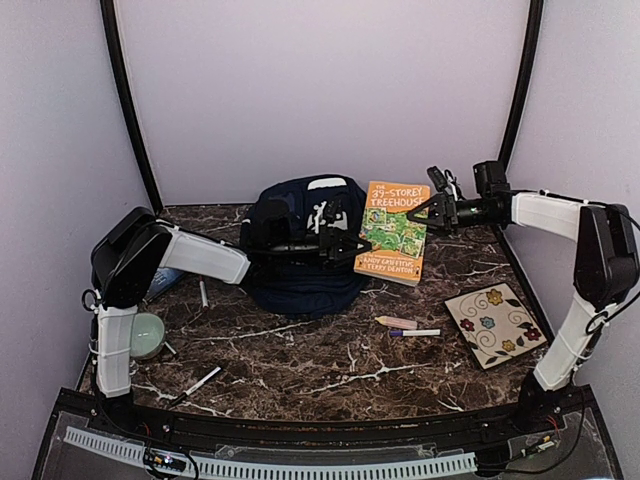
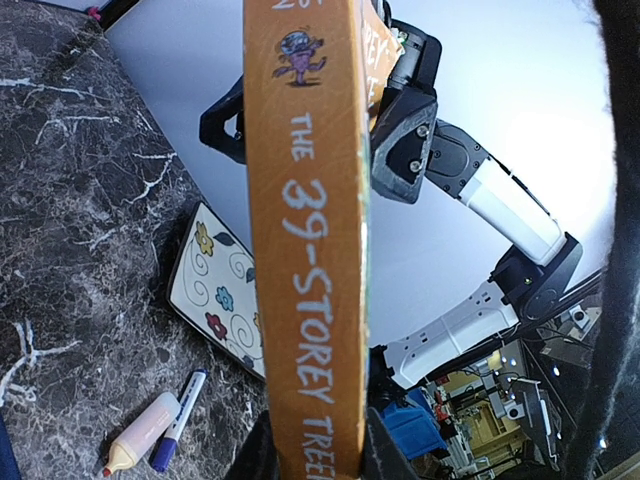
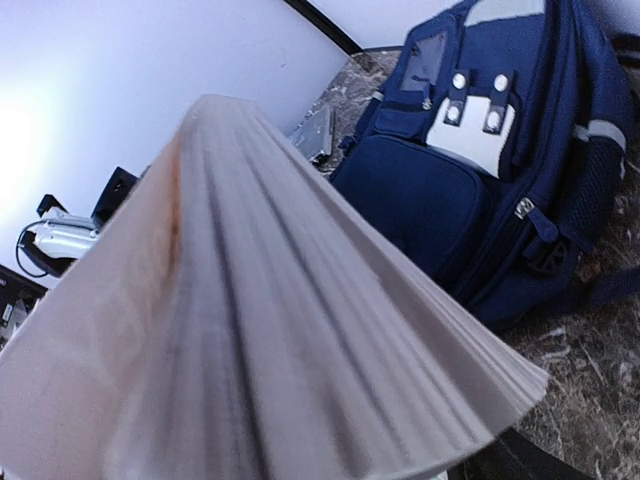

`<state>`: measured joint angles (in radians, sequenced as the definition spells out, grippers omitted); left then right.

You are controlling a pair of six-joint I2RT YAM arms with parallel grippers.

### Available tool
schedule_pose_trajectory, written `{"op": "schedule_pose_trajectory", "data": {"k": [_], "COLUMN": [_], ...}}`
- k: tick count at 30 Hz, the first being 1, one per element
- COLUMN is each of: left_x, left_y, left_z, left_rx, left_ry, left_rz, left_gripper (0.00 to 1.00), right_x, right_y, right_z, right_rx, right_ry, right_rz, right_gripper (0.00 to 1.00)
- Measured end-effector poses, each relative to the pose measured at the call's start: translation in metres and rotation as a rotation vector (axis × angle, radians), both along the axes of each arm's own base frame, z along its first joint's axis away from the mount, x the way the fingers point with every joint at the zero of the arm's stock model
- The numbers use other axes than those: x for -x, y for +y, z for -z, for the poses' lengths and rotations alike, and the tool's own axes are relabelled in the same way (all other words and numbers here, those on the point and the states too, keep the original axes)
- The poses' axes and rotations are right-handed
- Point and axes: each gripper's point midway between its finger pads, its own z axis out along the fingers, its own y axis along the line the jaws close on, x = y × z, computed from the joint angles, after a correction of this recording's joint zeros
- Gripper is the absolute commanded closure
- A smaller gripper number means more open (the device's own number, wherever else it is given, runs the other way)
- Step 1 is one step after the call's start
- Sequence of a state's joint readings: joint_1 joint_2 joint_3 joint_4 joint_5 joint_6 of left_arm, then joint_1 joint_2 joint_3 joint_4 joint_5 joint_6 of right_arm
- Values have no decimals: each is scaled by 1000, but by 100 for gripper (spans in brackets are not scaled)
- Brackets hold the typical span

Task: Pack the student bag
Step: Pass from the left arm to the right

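The student bag (image 1: 300, 250), navy-blue with white patches, lies at the middle back of the table; it also shows in the right wrist view (image 3: 470, 170). An orange book, "The 39-Storey Treehouse" (image 1: 393, 232), is tilted up beside the bag's right side. My left gripper (image 1: 352, 250) reaches across the bag and is shut on the book's spine (image 2: 305, 250). My right gripper (image 1: 416, 212) stands open at the book's far right edge, its jaws straddling the fanned page block (image 3: 280, 330). The pages hide nearly all of its fingers.
A floral tile (image 1: 494, 324) lies at the right front; it also shows in the left wrist view (image 2: 215, 290). A blue-capped marker (image 1: 414, 332) and a cream stick (image 1: 397, 322) lie left of it. A green bowl (image 1: 147, 335) and two white pens (image 1: 203, 293) (image 1: 200, 382) are on the left.
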<state>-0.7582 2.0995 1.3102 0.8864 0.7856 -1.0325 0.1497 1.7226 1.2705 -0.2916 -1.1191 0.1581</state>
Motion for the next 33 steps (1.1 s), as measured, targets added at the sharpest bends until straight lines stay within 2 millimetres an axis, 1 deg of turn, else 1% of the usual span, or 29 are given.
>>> {"op": "schedule_pose_trajectory", "data": {"k": [1, 3, 4, 6, 7, 10, 11, 12, 13, 14, 15, 17, 18, 20, 22, 26, 29, 32, 33], "left_x": [0, 1, 1, 1, 1, 0, 0, 1, 1, 1, 1, 1, 2, 5, 8, 14, 20, 28, 30], "left_y": [0, 1, 1, 1, 1, 2, 2, 2, 2, 2, 2, 3, 3, 5, 5, 5, 5, 6, 6], "left_z": [1, 2, 3, 5, 7, 10, 9, 9, 9, 8, 8, 8, 7, 9, 11, 12, 11, 9, 7], "left_rx": [-1, -5, -6, -12, -16, -23, -23, -25, -27, -28, -33, -42, -43, -49, -54, -58, -57, -43, -35], "left_ry": [0, 2, 0, -4, -6, -23, -30, -39, -49, -62, -71, -85, -95, -120, -138, -190, -211, -205, -201], "left_rz": [0, 0, 0, -1, -2, -11, -12, -14, -15, -16, -18, -21, -17, -7, 6, 49, 86, 133, 142], "left_gripper": [100, 100, 100, 100, 100, 100, 100, 98, 91, 79, 70, 57, 54, 50, 48, 47, 50, 59, 67], "right_x": [1, 2, 3, 6, 6, 6, 5, 5, 4, 4, 4, 3, 4, 7, 13, 35, 55, 65, 66], "right_y": [1, 3, 4, 5, 5, 6, 6, 6, 6, 6, 6, 6, 7, 10, 15, 34, 49, 57, 58], "right_z": [-3, -10, -13, -19, -21, -28, -30, -31, -32, -33, -33, -32, -32, -30, -24, -15, -15, -17, -18], "right_rx": [-18, -54, -70, -99, -111, -139, -144, -146, -150, -152, -153, -150, -150, -147, -136, -100, -70, -49, -44], "right_ry": [-4, -10, -17, -37, -34, -12, -6, -5, -1, 0, -2, -4, 3, 22, 71, 220, 316, 360, 371], "right_rz": [-9, -20, -25, -30, -31, -26, -23, -22, -19, -19, -18, -17, -19, -26, -34, -71, -114, -133, -134], "right_gripper": [20, 20, 39, 54, 60, 67, 72, 81, 90, 98, 98, 98, 98, 98, 98, 98, 98, 98, 98]}}
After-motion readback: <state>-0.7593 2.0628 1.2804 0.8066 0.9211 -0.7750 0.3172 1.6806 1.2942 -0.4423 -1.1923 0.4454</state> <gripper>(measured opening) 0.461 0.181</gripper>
